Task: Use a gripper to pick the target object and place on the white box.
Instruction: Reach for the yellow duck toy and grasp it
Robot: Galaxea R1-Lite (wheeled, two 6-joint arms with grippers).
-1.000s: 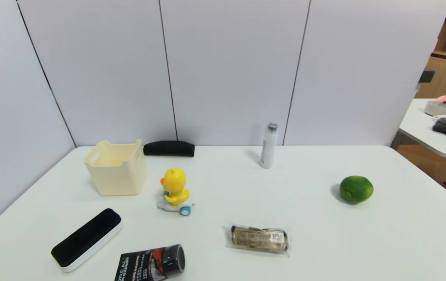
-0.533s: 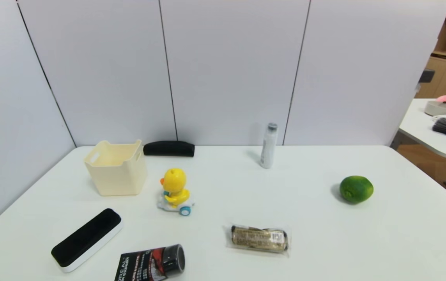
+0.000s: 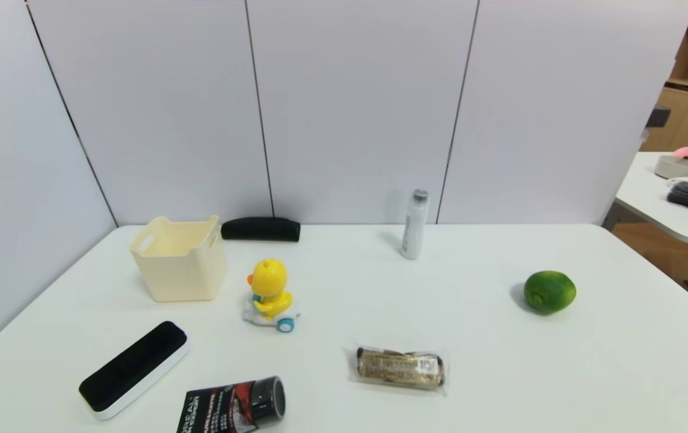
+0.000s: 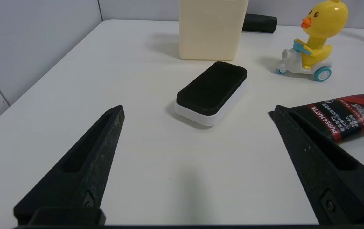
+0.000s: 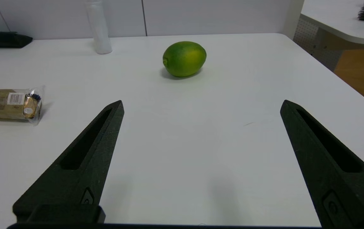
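I'm holding my left tool [image 4: 198, 109] spread wide & empty w/ the duck [image 3: 269, 294] sitting on the worktop [image 3: 500, 361] at approx 3 o'clock of the white box [image 3: 180, 258], judging it light, hard, slick plastic on rolling wheels, best pinched across the body.

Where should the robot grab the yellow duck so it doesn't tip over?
Best around the duck's round head or narrow body, coming down from above with the left gripper, whose fingers are open. The duck stands upright on a small wheeled base that would likely roll if pushed sideways. The box sits right beside it.
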